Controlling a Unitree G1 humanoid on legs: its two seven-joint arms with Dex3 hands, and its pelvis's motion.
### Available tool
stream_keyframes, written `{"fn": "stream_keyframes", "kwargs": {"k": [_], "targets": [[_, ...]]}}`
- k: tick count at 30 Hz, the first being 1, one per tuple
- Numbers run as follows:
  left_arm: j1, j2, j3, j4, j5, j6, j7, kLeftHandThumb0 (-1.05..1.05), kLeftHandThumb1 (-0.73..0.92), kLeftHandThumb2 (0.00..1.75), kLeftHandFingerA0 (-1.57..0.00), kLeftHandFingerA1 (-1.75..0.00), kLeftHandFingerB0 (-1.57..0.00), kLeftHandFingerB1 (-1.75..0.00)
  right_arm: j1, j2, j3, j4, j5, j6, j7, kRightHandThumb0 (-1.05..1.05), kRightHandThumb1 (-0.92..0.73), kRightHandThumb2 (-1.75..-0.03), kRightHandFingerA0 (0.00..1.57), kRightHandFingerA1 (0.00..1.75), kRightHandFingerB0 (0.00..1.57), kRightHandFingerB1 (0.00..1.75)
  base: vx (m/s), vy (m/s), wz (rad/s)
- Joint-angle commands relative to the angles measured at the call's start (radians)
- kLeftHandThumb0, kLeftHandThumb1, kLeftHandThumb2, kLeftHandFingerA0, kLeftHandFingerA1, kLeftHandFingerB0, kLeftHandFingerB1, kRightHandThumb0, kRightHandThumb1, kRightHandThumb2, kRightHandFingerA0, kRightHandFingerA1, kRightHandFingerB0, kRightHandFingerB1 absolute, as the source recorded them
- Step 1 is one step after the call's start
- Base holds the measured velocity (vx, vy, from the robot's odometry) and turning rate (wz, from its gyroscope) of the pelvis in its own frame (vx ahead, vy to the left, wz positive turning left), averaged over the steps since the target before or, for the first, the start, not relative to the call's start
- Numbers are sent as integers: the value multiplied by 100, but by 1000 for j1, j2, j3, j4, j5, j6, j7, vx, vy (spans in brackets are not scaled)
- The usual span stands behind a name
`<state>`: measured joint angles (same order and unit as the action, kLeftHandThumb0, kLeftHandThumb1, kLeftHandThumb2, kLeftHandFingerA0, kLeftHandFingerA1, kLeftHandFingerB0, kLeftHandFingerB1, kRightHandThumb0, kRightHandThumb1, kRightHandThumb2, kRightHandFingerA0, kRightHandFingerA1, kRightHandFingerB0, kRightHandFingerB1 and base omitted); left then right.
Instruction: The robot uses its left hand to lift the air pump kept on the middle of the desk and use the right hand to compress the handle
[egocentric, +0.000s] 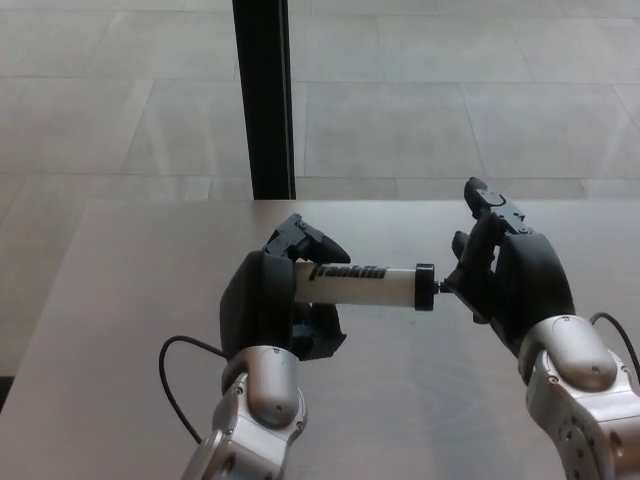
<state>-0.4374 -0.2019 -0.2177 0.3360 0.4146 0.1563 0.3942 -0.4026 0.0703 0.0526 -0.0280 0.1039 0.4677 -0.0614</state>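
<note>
The air pump is a white barrel with black "Franklin" lettering and a black end cap, held level above the desk. My left hand is shut around the barrel's left end, hiding that end. My right hand meets the pump's right end, open and pressing against the handle, which its palm and fingers hide. Only a very short bit of the metal rod shows between cap and right hand. One right finger sticks upward.
A black vertical post stands just behind the desk's far edge. A black cable loops beside my left forearm, and another cable runs by the right wrist. Tiled floor lies beyond the desk.
</note>
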Motion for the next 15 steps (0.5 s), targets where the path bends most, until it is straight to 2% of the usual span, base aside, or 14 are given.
{"fn": "stream_keyframes", "kwargs": {"k": [1, 4, 5, 6, 7, 9, 10, 11, 13, 14, 15], "targets": [[-19, -4, -28, 18, 17, 0, 3, -9, 49, 126, -90, -175, -83, -156, -16, 16, 19, -4, -32, -5, -18, -101, -92, -132, 0, 14, 0, 7, 0, 0, 0], [-28, -12, -32, 19, 21, 23, 9, -8, 54, 118, -90, -175, -82, -157, -18, 25, 16, -3, -32, 2, -20, -101, -92, -132, 0, 14, 0, 6, 0, 0, 0], [-33, -16, -37, 20, 25, 26, 16, -15, 54, 114, -119, -141, -102, -128, -18, 31, 15, -2, -29, -9, -19, -102, -92, -132, 0, 14, 0, 5, 0, 0, 0], [-39, -16, -46, 27, 37, 21, 28, -17, 54, 112, -121, -140, -102, -126, -14, 37, 13, -3, -16, -24, -6, -101, -92, -131, 0, 17, 0, 8, 0, 0, 0], [-46, -19, -53, 29, 49, 39, 35, -15, 62, 98, -90, -174, -82, -143, -14, 39, 13, 1, -12, -31, 1, -102, -92, -132, 0, 17, 0, 7, 0, 0, 0], [-53, -17, -60, 39, 56, 38, 45, -15, 63, 96, -91, -173, -83, -140, -16, 40, 14, 7, -15, -36, 2, -101, -92, -132, 0, 17, 0, 7, 0, 0, 0], [-56, -19, -63, 42, 58, 38, 51, -12, 62, 92, -99, -163, -90, -118, -18, 38, 17, 8, -22, -33, -2, -103, -92, -132, 0, 14, 0, 5, 0, 0, 0], [-54, -22, -65, 38, 58, 40, 54, -11, 65, 90, -98, -164, -88, -119, -20, 36, 17, 8, -33, -28, -13, -103, -92, -132, 0, 14, 0, 4, 0, 0, 0], [-39, -15, -63, 30, 40, 12, 46, -9, 55, 115, -90, -174, -84, -152, -24, 29, 12, -4, -48, -6, -32, -104, -92, -133, 0, 13, 0, 5, 0, 0, 0], [-35, -16, -59, 32, 31, 8, 42, -9, 55, 115, -90, -174, -84, -152, -24, 23, 6, -6, -45, -7, -27, -104, -92, -133, 0, 13, 0, 5, 0, 0, 0], [-30, -10, -61, 32, 33, 8, 41, -4, 41, 140, -92, -175, -85, -158, -22, 15, -7, -8, -34, -9, -16, -105, -92, -132, 0, 15, 0, 5, 0, 0, 0]]}}
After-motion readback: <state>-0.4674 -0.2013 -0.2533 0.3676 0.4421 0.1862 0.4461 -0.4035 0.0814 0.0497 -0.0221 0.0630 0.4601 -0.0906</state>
